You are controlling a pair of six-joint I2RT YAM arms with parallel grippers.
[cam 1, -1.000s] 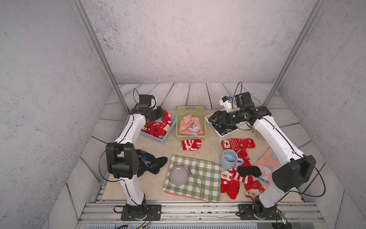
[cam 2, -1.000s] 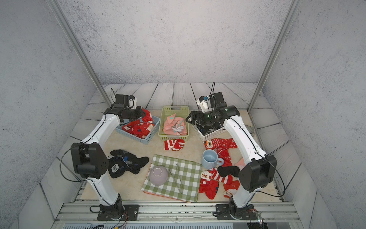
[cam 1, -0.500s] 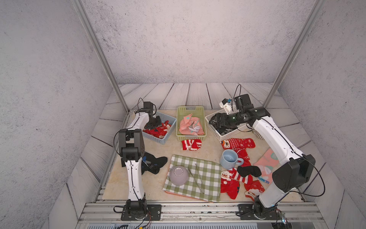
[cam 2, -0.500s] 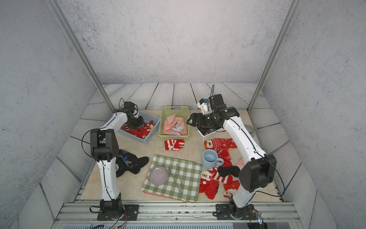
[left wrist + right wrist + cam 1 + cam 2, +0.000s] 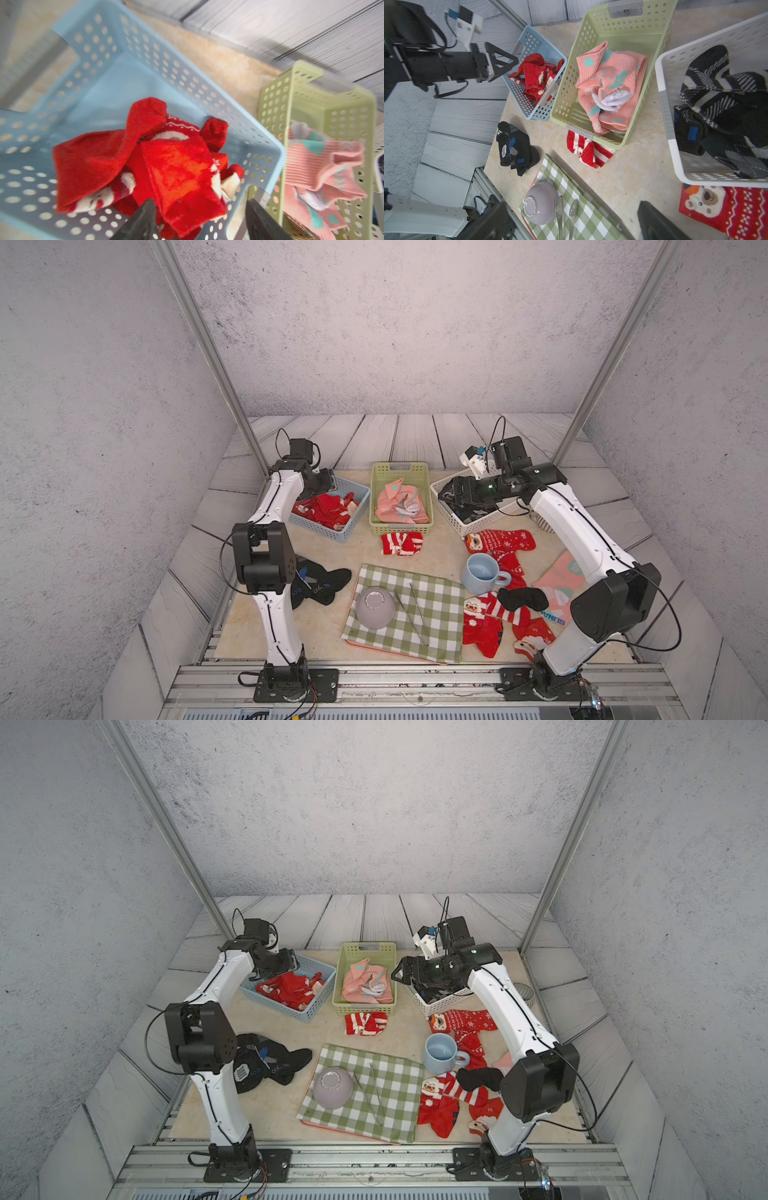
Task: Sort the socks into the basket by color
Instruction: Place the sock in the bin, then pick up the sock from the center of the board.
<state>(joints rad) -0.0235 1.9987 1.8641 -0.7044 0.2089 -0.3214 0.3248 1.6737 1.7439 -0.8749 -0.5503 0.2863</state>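
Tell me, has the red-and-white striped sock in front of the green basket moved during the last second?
No. The striped sock lies where it lay, just in front of the green basket's near wall.

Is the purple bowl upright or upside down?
Upside down: the bowl shows its foot ring on top, rim down on the checked cloth.

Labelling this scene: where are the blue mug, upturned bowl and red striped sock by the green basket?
blue mug (image 5: 481, 572): in a top view, inside bottom.
upturned bowl (image 5: 374, 600): in a top view, its base.
red striped sock (image 5: 588, 153): right wrist view, red middle.
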